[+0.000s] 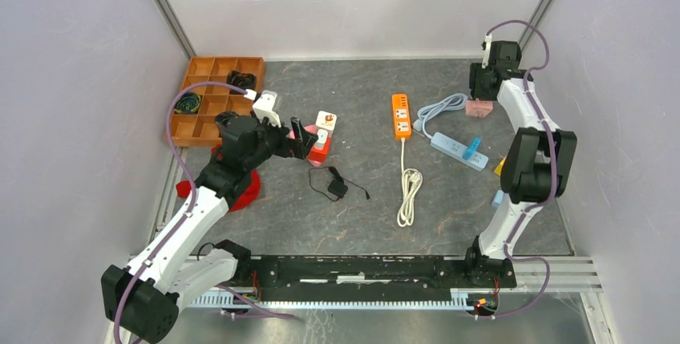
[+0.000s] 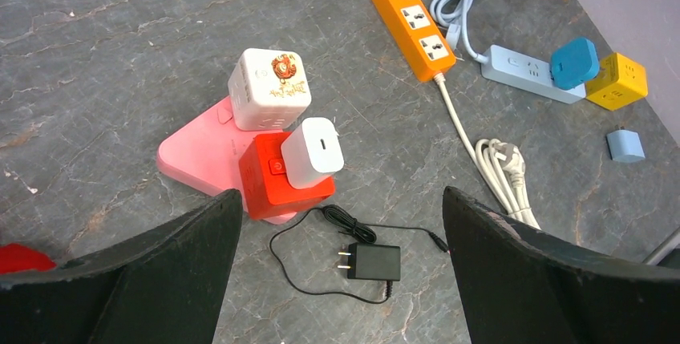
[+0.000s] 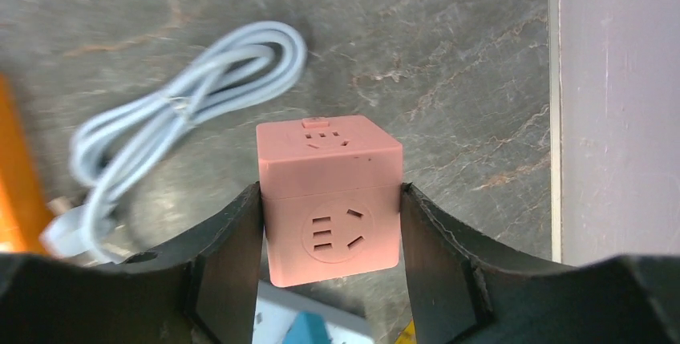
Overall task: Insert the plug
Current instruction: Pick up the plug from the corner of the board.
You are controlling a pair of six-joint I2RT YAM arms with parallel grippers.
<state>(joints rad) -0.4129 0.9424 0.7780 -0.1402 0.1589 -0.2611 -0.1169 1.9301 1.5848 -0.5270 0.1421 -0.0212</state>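
Observation:
My right gripper [image 3: 330, 192] is shut on a pink cube socket [image 3: 329, 151], one finger on each side face, a round socket face toward the camera. The top view shows this cube [image 1: 479, 109] at the far right, close to the back wall; it seems raised off the table. Below it lies a pale blue power strip [image 1: 457, 150] with a blue plug [image 2: 574, 62] in it. My left gripper [image 2: 341, 200] is open and empty, hovering by a red cube socket holding a white charger. Nearby lies a black adapter [image 2: 375, 261] with two prongs and a thin cord.
A white cube [image 2: 269, 87] sits on a pink base [image 2: 196, 155]. An orange power strip [image 1: 401, 115] with a coiled white cable [image 1: 410, 196] lies mid-table. A yellow cube [image 2: 616, 79], a small blue-grey adapter [image 2: 625, 145] and a brown compartment tray [image 1: 208, 95] are also here.

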